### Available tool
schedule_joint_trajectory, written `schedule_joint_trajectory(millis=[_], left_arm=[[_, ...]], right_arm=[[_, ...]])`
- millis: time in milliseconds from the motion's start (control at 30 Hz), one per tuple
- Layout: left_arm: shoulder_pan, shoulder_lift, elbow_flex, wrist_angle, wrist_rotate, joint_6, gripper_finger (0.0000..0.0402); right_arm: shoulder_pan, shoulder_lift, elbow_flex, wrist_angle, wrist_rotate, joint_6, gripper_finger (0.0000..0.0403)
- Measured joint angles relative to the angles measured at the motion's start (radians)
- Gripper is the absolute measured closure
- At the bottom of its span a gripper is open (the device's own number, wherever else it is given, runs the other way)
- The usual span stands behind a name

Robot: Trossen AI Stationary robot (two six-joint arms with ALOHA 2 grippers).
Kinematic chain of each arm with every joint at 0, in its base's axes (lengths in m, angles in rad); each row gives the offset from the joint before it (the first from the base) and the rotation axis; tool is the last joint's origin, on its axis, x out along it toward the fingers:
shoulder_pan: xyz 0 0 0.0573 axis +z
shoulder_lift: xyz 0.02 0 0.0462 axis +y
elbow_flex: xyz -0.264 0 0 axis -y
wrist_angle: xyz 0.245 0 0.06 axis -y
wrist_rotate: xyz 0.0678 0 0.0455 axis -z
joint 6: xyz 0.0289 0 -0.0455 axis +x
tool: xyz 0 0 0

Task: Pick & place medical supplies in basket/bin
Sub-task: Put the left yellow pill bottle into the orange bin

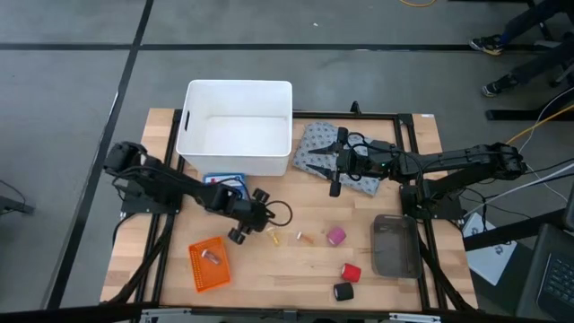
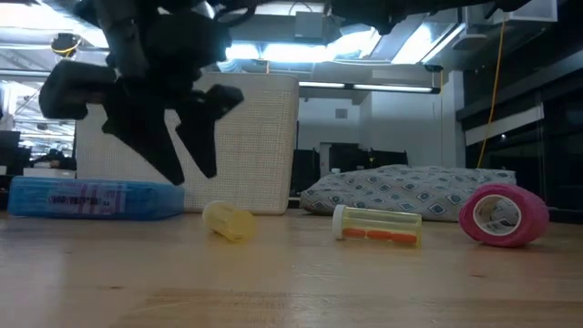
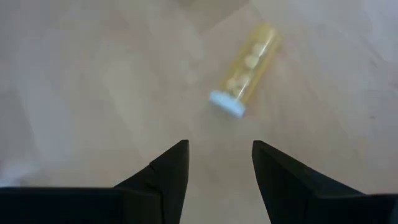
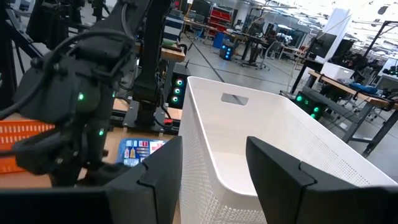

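The large white tub stands at the far side of the wooden table, and its inside shows only the bare white floor. Just beside its near wall lies a flat blue packet. The small orange perforated basket sits near the front left corner and holds one small pale piece; what the piece is cannot be told. The dark smoky-grey tray is at the front right, and nothing can be made out inside it.

The left gripper hangs low over the table between the blue packet and the orange basket. Its two fingers are spread apart and hold nothing. Just in front of them lies a small yellow vial with a white cap, on its side on the wood. A second small vial with orange content lies a little to the right of it.

The right gripper is above the grey dotted soft pack, which lies beside the right wall of the tub. Its fingers are also apart, with nothing between them.

The pink roll lies near the tray. The red roll and the black roll lie close together at the front edge.
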Motion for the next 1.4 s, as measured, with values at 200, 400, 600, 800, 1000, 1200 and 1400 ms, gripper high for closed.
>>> schedule_joint_trajectory(millis=[200,400,600,800,1000,1200,1400], left_arm=[[0.001,0.069,0.029,0.037,-0.001,0.085,0.0227],[-0.013,0.134,0.112,0.035,-0.031,0.206,0.0226],[-0.013,0.181,0.187,-0.086,-0.004,0.252,0.0226],[-0.013,0.185,0.192,-0.115,0.008,0.268,0.0226],[-0.013,0.185,0.192,-0.092,0.023,0.29,0.0226],[-0.014,0.19,0.192,-0.082,0.026,0.327,0.0226],[-0.014,0.23,0.192,-0.074,0.046,0.352,0.0226]], right_arm=[[0.0,0.0,0.0,0.0,-0.001,0.0,0.0225],[0.0,0.0,0.0,-0.001,-0.003,0.0,0.0225],[0.0,0.0,0.0,-0.015,-0.003,0.005,0.0224],[0.0,0.0,0.0,-0.02,-0.003,0.008,0.0224],[0.0,0.0,0.0,-0.02,-0.003,0.008,0.0224],[0.0,0.0,0.0,-0.02,-0.003,0.008,0.0224],[0.0,0.0,0.0,-0.02,-0.003,0.008,0.0224]])
